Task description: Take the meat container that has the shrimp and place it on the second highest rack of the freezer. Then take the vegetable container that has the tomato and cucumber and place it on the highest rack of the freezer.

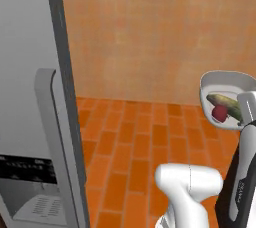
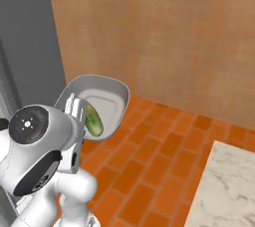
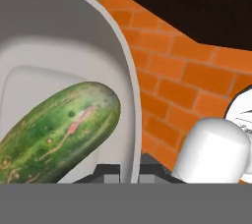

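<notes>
Your gripper (image 3: pixel 129 178) is clamped on the rim of the vegetable container (image 1: pixel 225 79), holding it aloft right of the freezer (image 1: pixel 30 122); the cucumber (image 3: pixel 54 132) and tomato (image 1: pixel 219 113) lie inside.

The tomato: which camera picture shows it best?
The left base view: the tomato sits red and unhidden beside the cucumber in the grey container. The right base view and hand view show the cucumber, but no tomato I can make out.

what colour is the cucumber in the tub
Mottled green with yellowish flecks; the cucumber shows best in the hand view.
</notes>
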### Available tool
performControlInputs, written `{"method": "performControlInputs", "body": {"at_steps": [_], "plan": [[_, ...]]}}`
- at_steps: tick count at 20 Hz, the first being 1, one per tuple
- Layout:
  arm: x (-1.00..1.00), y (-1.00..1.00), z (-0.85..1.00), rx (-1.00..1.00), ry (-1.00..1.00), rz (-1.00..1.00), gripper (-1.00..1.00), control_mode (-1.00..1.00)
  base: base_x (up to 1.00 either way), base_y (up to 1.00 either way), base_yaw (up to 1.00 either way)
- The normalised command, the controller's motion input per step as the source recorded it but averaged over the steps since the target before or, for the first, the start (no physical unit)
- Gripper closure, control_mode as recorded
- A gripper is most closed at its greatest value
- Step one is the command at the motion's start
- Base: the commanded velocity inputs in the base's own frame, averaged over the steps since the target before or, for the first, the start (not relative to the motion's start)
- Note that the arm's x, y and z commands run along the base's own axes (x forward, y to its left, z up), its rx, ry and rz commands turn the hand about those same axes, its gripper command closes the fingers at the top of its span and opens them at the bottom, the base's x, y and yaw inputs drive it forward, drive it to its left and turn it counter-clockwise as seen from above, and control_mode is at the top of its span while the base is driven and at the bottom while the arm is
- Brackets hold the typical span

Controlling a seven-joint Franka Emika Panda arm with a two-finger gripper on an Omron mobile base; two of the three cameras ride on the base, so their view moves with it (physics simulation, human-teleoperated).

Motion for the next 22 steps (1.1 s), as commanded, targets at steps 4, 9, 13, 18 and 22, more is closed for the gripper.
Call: {"method": "performControlInputs", "body": {"at_steps": [4, 9, 13, 18, 22], "plan": [[0.0, 0.0, 0.0, 0.0, 0.0, 0.0, 1.0, 1.0, 1.0, -0.34, 0.08], [0.0, 0.0, 0.0, 0.0, 0.0, 0.0, 1.0, 1.0, 1.0, -0.27, 0.1], [0.0, 0.0, 0.0, 0.0, 0.0, 0.0, 1.0, 1.0, 0.97, -0.04, 0.11], [0.0, 0.0, 0.0, 0.0, 0.0, 0.0, 1.0, 1.0, 0.75, 0.39, 0.42], [0.0, 0.0, 0.0, 0.0, 0.0, 0.0, 1.0, 1.0, 0.24, 0.19, 0.58]]}}
